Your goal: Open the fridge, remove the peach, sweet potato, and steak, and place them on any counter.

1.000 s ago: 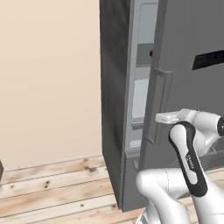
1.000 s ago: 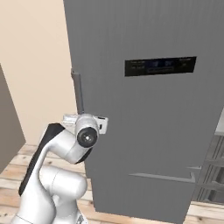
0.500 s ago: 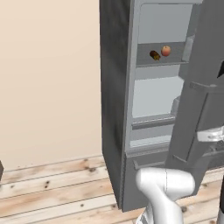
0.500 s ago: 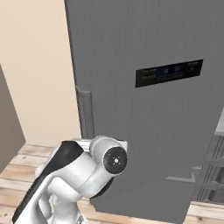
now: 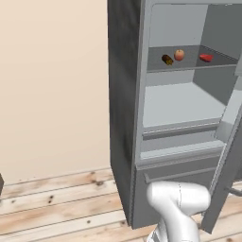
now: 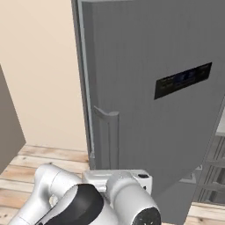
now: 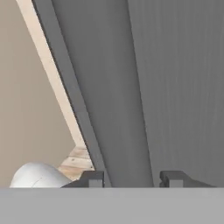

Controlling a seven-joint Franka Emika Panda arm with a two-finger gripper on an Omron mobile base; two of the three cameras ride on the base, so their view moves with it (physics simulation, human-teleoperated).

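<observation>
The fridge [image 5: 124, 108] stands with its door [image 6: 149, 88] swung wide, baring the light grey inside. On the upper shelf [image 5: 189, 64] lie the dark brown sweet potato [image 5: 167, 59], the round orange-pink peach [image 5: 179, 55] and, further right, the flat red steak [image 5: 206, 57]. My gripper [image 7: 130, 179] is open around the door's long vertical handle [image 7: 109, 87], low on the bar, which runs up between the two fingertips [image 7: 92, 178]. That handle [image 6: 107, 136] also shows on the door's outer face, with my white hand just below it. A bit of the counter's light top is in view at the right edge.
A lower shelf [image 5: 182, 106] and the bottom drawer [image 5: 179, 175] sit under the food shelf. Grey drawer fronts [image 6: 216, 176] show past the door's right side. A dark grey panel [image 6: 9, 127] stands at the left, a beige wall behind, and plank flooring [image 5: 56, 198] below.
The door has swung from barely ajar to wide open, with my gripper still around the handle. The arm dropped low and to the right. The shelf with the three foods came into sight.
</observation>
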